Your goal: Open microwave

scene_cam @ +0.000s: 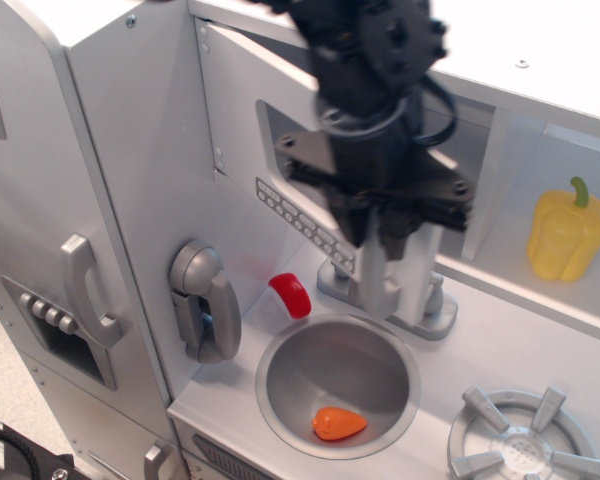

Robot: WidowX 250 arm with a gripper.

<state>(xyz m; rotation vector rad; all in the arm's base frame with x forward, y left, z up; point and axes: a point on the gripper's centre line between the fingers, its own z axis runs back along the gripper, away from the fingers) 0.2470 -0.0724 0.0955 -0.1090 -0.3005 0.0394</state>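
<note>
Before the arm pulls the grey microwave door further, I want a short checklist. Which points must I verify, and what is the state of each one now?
1. Black gripper closed on the tall silver bar handle: ok; the fingers stand on both sides of it.
2. Grey microwave door with the button strip free of its frame: ok; it stands partly open.
3. Hinge at the door's left edge intact: cannot tell.
4. Swing path over the round grey sink free: cannot tell; the silver faucet stands just behind the handle.
5. Yellow toy pepper clear of the door: ok.
</note>
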